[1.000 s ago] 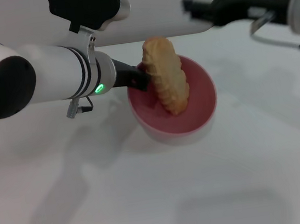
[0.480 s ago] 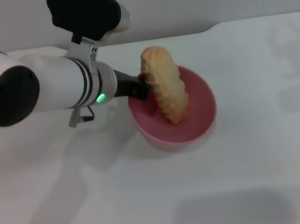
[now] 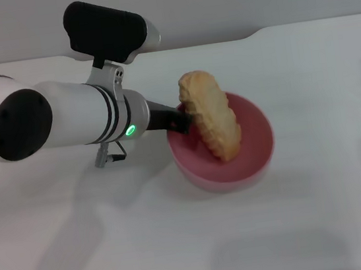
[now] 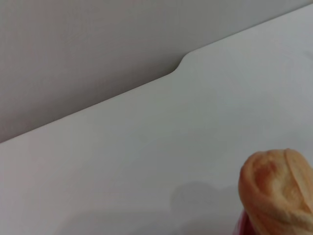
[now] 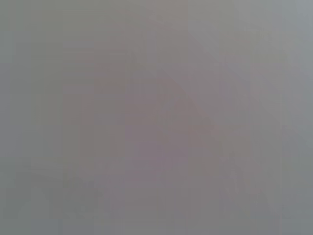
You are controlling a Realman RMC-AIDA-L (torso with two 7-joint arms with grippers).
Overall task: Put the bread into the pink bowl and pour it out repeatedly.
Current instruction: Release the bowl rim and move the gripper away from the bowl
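The pink bowl [image 3: 251,142] is being gripped at its far-left rim by the left gripper [image 3: 180,120] (its fingers clamped on the wall), with the bread [image 3: 211,114] propped on end inside it. A slow, steady tilt is being called for; the right gripper is out of view.

The bread [image 3: 211,114] is golden-tan with ridged edges, the pink bowl [image 3: 256,155] is plain matte pink, the table [image 3: 323,209] is white, and the left arm [image 3: 51,115] is white with black bands and a green light.
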